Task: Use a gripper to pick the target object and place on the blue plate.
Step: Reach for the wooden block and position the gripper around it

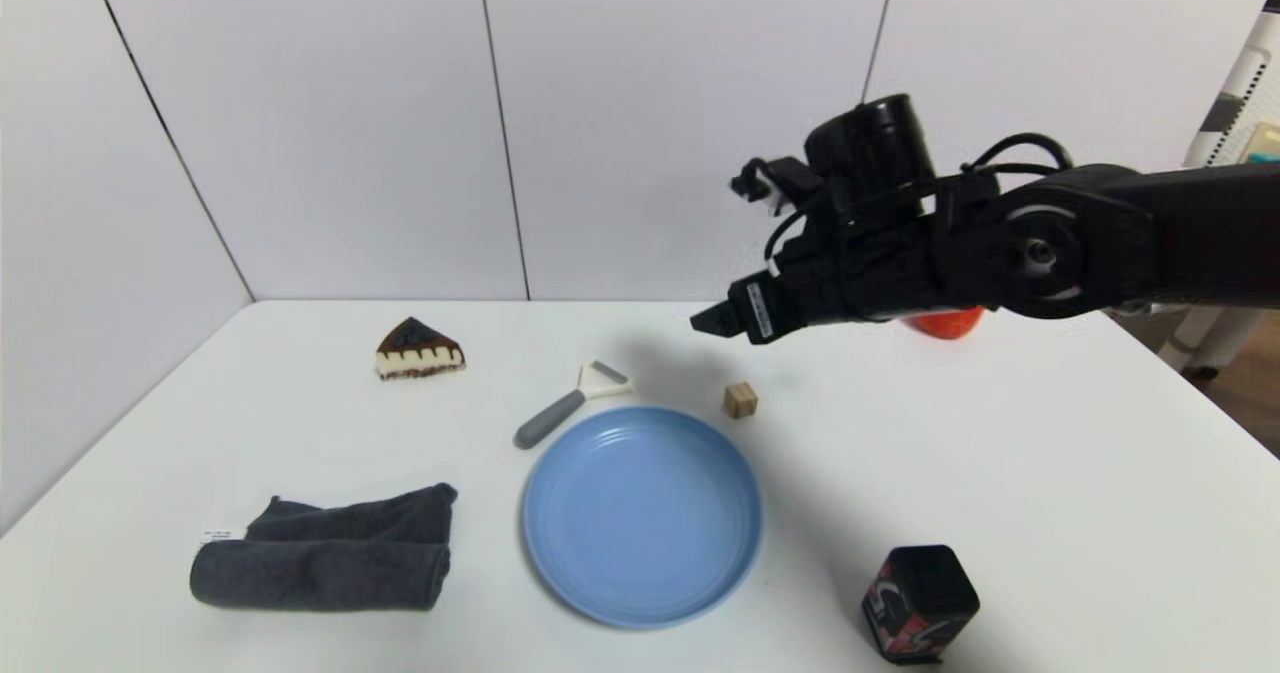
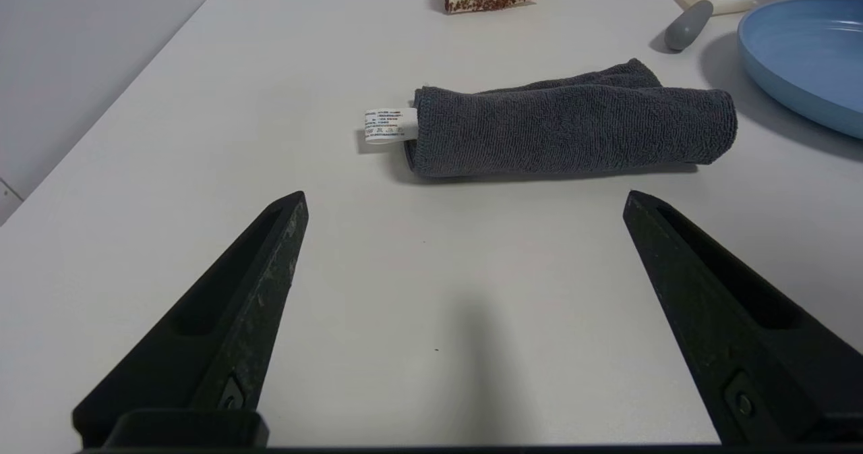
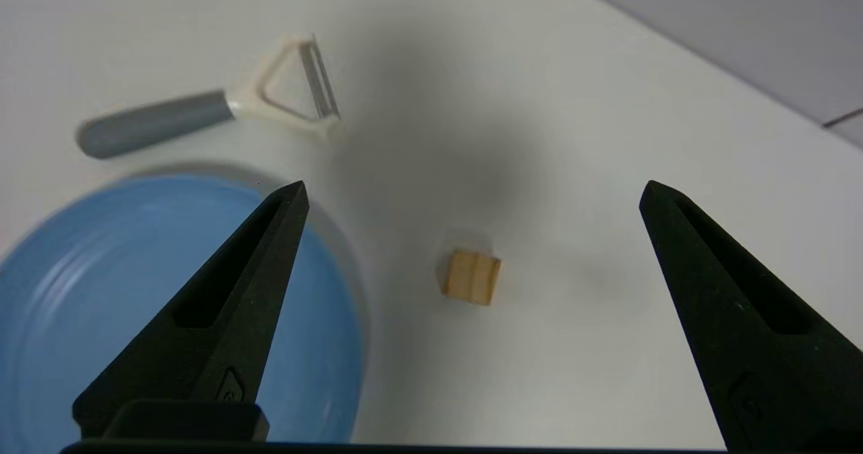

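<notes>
From where I'm standing, the right gripper (image 3: 474,187) is wide open above the table, and the little wooden cube (image 3: 472,277) sits below it, just beside the blue plate (image 1: 643,516). Left gripper (image 2: 465,197)'s idle near the towel (image 2: 573,130).

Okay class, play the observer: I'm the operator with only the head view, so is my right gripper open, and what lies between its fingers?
Observer: The right gripper is open; the right wrist view shows the cube on the table between its spread fingers, ungripped.

Operator: And the left gripper? I can't see it at all.

Observer: The left gripper is open too, over bare table on the near side of the towel.

Operator: Anything written on the towel's tag?

Observer: Yes, the tag has printed lines with a row of small symbols.
</notes>
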{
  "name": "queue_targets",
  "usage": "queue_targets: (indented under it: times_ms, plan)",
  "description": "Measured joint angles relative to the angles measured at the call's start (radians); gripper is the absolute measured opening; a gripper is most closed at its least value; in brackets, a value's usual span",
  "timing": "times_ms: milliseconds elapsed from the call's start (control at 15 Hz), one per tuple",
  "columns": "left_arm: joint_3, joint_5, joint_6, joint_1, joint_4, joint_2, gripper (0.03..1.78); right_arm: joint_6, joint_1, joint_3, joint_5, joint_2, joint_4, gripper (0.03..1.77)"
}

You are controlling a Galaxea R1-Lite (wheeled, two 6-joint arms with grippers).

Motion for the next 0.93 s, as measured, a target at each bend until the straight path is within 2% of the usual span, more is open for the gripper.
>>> queue_targets:
  times_ms: [267, 467, 933]
  plan:
    - [0.000, 0.000, 0.000, 0.000, 0.000, 0.000, 1.69, 0.000, 0.003, -0.051, -0.074, 0.079, 0.079, 1.70]
    - [0.000, 0.000, 0.000, 0.000, 0.000, 0.000, 1.69, 0.002, 0.004, -0.067, -0.082, 0.108, 0.157, 1.70]
    - [0.000, 0.000, 0.000, 0.000, 0.000, 0.000, 1.69, 0.047, 0.002, -0.077, -0.083, 0.170, 0.159, 1.70]
